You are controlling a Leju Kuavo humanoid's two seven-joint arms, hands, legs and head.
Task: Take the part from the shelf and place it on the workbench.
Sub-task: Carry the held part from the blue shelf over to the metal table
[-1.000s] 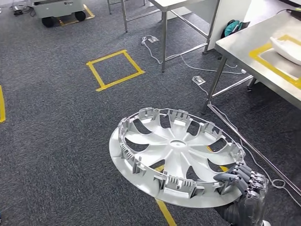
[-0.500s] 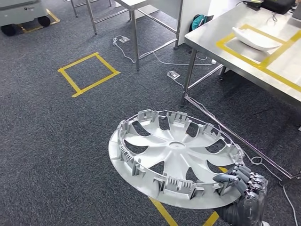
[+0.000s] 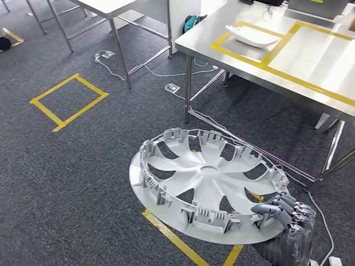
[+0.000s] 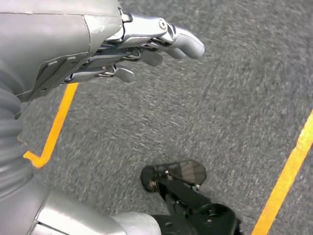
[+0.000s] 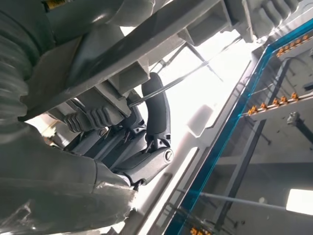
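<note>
I'm carrying the part [image 3: 208,183], my right hand [image 3: 289,221] clamped on its rim, my left hand [image 4: 122,44] hanging loose with fingers apart, holding nothing. Next I need to close on the workbench [image 3: 309,61] and set it flat.

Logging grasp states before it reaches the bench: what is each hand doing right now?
Left hand: open, holding nothing.
Right hand: holding the wheel cover by its rim.

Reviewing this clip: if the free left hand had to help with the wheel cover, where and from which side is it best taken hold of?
Probably the wheel cover rim on the robot's left, opposite the right hand gripping its right edge. It lies nearly flat with its clip ring facing up; that outer lip is thin, bare and unobstructed. The left hand could come from the left, level with the rim. The spoke openings seem riskier.
</note>
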